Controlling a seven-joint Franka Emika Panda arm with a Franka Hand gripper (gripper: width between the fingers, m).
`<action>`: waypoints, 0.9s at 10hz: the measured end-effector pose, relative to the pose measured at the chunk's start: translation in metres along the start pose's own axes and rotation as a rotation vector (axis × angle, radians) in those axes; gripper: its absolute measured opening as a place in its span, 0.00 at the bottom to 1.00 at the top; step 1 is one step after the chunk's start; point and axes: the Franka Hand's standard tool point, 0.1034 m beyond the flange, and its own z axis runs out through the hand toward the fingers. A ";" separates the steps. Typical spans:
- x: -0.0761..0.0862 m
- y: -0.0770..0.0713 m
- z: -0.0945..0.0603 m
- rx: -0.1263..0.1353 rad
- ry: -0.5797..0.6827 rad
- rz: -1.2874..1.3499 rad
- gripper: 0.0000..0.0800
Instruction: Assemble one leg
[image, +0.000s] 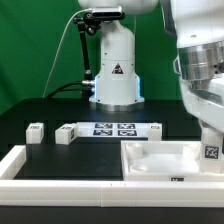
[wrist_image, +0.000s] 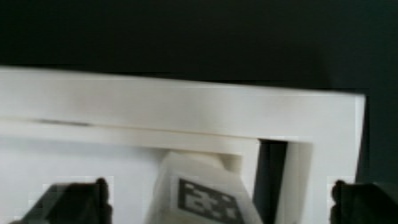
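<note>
The leg (wrist_image: 201, 188) — between the fingers (wrist_image: 75, 200) of the wide-spread hand (wrist_image: 221, 200), clear of both

Arm (image: 200, 62) angled down, tool (wrist_image: 222, 203) low, jaws seemingly wide apart

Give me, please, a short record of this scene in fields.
gripper: open, fingers either side of the leg, not touching
leg: tagged, inside the tray by its rim
tray: white, raised rim, on the exterior view's right
loose legs: three on the table, two toward the exterior view's left of the marker board, one at its right end
marker board: flat on the table
</note>
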 end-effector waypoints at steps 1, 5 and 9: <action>0.000 0.000 0.000 -0.004 0.009 -0.180 0.80; 0.004 0.002 0.002 -0.035 0.034 -0.789 0.81; 0.012 0.003 0.001 -0.078 0.046 -1.429 0.81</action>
